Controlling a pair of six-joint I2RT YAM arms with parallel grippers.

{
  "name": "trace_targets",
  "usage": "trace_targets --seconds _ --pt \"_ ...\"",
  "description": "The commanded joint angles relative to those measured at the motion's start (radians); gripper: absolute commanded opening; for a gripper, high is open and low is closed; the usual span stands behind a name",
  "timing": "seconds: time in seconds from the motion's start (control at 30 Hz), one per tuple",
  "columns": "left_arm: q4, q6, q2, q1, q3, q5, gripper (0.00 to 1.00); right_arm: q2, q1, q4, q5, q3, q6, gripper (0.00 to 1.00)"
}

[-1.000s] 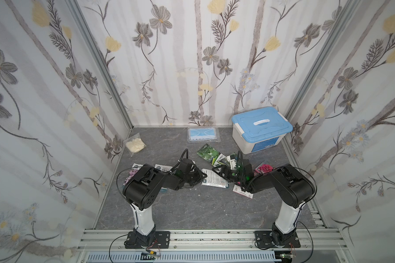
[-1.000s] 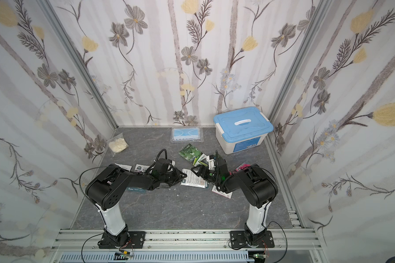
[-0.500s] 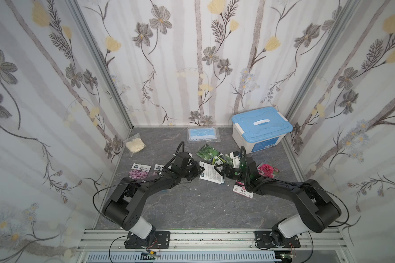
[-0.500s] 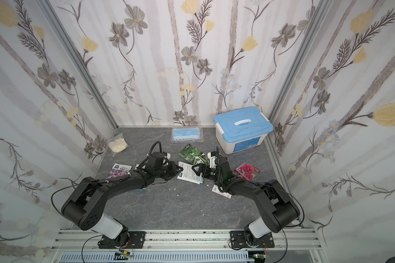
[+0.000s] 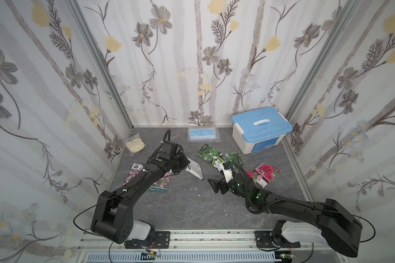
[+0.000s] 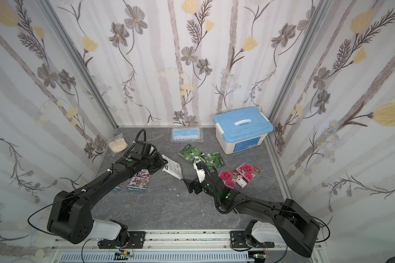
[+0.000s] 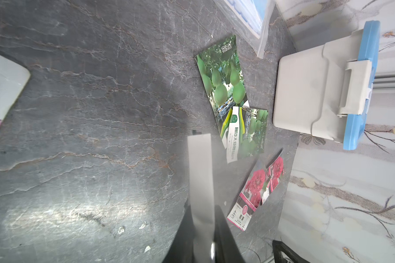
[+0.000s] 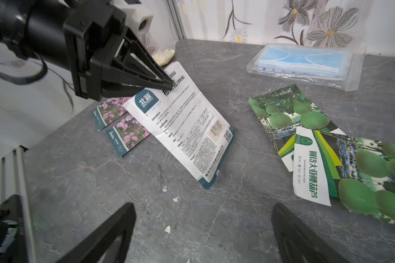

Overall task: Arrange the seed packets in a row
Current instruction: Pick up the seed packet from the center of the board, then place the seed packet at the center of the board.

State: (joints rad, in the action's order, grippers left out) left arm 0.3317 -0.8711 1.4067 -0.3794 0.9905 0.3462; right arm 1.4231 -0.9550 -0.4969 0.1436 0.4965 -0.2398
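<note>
Pinching the packet (image 8: 187, 127) by its top edge, left hand (image 8: 168, 83) holds it tilted; "SEED" legible; right hand (image 8: 203, 211) spread nearby.

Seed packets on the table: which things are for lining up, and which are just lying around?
For the row:
white-backed packet, tilted up
two purple-flower packets
two green gourd packets, overlapping
two red-bloom packets

Just lying about:
clear bag of blue face masks
small bag of cream-coloured stuff
blue-lidded box
</note>
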Motion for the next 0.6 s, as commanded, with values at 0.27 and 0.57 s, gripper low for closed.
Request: trace_targets --seconds 0.27,0.57 --pt "0.082 0.021 -0.016 0.011 0.019 0.037 0.19 0.273 -0.167 -0.244 0.210 0.094 0.212 0.89" --pt "0.023 0.009 0.008 0.011 -0.007 0.051 0.07 0.353 -0.206 -0.328 0.234 0.079 0.201 0.89"
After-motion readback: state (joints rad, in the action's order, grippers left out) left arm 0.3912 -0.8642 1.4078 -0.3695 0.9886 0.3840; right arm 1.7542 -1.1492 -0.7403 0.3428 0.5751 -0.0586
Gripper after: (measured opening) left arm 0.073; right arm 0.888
